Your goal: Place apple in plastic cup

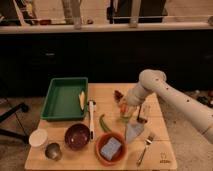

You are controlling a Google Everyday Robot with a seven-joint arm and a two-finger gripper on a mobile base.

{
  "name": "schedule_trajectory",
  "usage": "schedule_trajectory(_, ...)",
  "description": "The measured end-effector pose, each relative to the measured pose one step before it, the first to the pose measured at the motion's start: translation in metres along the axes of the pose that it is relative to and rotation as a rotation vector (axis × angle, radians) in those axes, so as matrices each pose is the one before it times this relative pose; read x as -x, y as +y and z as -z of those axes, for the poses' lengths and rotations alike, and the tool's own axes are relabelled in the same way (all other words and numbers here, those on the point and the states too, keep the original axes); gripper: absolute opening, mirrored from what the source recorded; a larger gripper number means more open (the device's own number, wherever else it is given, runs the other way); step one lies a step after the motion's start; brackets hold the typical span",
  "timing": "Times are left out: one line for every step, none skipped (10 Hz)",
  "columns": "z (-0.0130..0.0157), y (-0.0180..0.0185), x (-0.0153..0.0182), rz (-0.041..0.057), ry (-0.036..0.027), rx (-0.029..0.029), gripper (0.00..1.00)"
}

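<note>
A dark brown, longish thing [118, 94] lies on the wooden table [70, 162] near its far edge, right of the green tray. A white plastic cup [38, 137] stands upright at the table's front left. My white arm reaches in from the right. My gripper [132, 107] hangs low over the table's right half, just right of and in front of the brown thing, close to a small orange-red item [123, 107], probably the apple. I cannot tell whether it holds anything.
A green tray [64, 98] holds a banana [81, 99]. A white-handled utensil [91, 117], a green chilli [104, 123], a purple bowl [77, 136], a metal cup [53, 150], an orange bowl [111, 148] with a blue sponge, a grey wedge [133, 132] and a fork [145, 146] lie on the table.
</note>
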Motion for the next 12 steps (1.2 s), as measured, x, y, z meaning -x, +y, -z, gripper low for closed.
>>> schedule_trajectory(0.00112, 0.00001, -0.00182, -0.00398, 0.00111, -0.00252, 0.79)
schedule_trajectory(0.00114, 0.00025, -0.00227, -0.00452, 0.00116, -0.00242, 0.8)
schedule_trajectory(0.00126, -0.00015, -0.00262, -0.00568, 0.00065, -0.00274, 0.8)
schedule_trajectory(0.0005, -0.00024, -0.00149, -0.00388, -0.00076, -0.00006, 0.8)
schedule_trajectory(0.00126, -0.00065, -0.00159, -0.00322, -0.00183, 0.00033, 0.8)
schedule_trajectory(0.00064, 0.00031, -0.00121, 0.00109, -0.00038, 0.00294, 0.8)
schedule_trajectory(0.00098, -0.00051, -0.00065, 0.00228, -0.0015, 0.0003, 0.8)
schedule_trajectory(0.00119, 0.00007, -0.00064, 0.00108, -0.00012, -0.00024, 0.8)
schedule_trajectory(0.00189, 0.00061, -0.00128, -0.00011, 0.00145, -0.00043, 0.8)
schedule_trajectory(0.00266, 0.00089, -0.00157, -0.00002, 0.00192, 0.00005, 0.8)
schedule_trajectory(0.00176, 0.00051, -0.00164, -0.00041, 0.00186, 0.00092, 0.8)
schedule_trajectory(0.00207, 0.00053, -0.00202, -0.00048, 0.00165, 0.00246, 0.8)
